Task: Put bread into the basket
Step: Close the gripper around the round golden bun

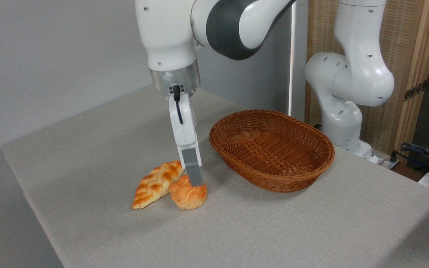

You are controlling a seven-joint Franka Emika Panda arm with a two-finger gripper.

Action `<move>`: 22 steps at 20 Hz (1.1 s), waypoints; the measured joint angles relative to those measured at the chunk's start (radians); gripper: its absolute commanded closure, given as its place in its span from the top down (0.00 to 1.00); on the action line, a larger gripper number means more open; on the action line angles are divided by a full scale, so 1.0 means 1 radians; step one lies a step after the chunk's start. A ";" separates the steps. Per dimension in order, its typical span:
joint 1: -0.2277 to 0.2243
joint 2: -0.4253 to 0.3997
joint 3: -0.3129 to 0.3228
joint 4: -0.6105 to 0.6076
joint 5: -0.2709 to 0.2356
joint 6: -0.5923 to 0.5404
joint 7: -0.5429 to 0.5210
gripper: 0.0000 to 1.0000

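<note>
Golden-orange bread [188,196] lies on the grey worktop [88,149], lower centre of the frame, touching a braided loaf [157,184] at its left. The tool [195,178] reaches its top; whether it grips, I cannot tell. The basket [272,149] stands right of it.

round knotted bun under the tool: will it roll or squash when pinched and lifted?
The small round golden-orange bun sits on a broad pale base, so rolling seems unlikely. Its lobed top may let the tool slip. It touches the long braided loaf, which may get nudged. Softness cannot be judged.
</note>
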 measured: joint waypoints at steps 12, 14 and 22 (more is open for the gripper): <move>-0.020 0.060 -0.044 -0.080 0.000 0.121 0.051 0.46; -0.021 0.064 -0.050 -0.080 0.000 0.121 0.051 0.36; -0.024 0.068 -0.052 -0.080 0.000 0.121 0.054 0.35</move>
